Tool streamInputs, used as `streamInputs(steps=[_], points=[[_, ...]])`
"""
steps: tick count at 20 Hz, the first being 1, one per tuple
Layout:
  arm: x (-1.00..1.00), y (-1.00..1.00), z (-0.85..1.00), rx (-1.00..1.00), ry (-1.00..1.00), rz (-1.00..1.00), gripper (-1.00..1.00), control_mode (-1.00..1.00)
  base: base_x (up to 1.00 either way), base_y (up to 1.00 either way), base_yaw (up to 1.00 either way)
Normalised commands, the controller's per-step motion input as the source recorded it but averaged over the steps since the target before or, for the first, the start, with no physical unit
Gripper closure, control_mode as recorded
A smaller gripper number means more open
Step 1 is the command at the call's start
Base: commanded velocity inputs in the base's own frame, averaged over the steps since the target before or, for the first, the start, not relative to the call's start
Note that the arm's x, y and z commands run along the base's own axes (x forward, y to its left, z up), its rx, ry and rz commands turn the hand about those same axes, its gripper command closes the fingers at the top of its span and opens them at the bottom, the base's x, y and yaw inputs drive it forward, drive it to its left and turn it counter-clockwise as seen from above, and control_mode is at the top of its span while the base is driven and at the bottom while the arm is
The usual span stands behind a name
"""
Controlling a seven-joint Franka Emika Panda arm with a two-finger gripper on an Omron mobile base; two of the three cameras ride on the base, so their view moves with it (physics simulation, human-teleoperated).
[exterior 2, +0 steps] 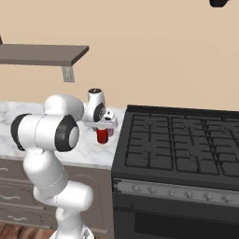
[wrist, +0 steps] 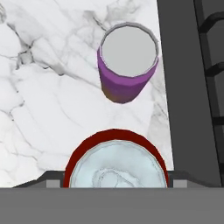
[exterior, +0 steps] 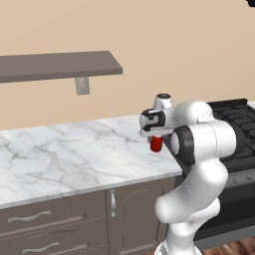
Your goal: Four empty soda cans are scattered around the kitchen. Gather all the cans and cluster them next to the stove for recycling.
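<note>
Red can (wrist: 115, 164) sits at six o'clock in the hand view, between the fingers of the gripper (exterior: 156, 139), which probably clasp it, though contact is hard to judge. Just beside it at twelve o'clock stands the purple can (wrist: 127, 65) on the marble counter (exterior: 60, 154), close to the stove (exterior 2: 182, 144) at three o'clock. The step looks like picking the red can up; next comes holding it and lifting straight up.

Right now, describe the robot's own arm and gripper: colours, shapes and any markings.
The arm is built of glossy white, rounded segments, bulging at each joint. Dark grey to black rings and round caps mark the joints. The wrist ends in a white block with a black panel and a small dark-topped cap. The gripper shows two small dark grey finger tips. No cables or lettering are visible.
</note>
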Motion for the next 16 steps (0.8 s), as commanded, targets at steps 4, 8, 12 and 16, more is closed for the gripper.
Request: streamInputs(steps=[4, 8, 12, 16], points=[[0.17, -0.27, -0.14, 0.00, 0.00, 0.00, 1.00, -1.00, 0.00, 0.00, 0.00], [0.19, -0.13, -0.20, 0.01, -0.05, 0.00, 1.00, -1.00, 0.00, 0.00, 0.00], [0.13, -0.02, -0.17, 0.02, -0.04, 0.00, 1.00, -1.00, 0.00, 0.00, 0.00], [0.13, 0.00, -0.15, 0.01, -0.04, 0.00, 1.00, -1.00, 0.00, 0.00, 0.00]])
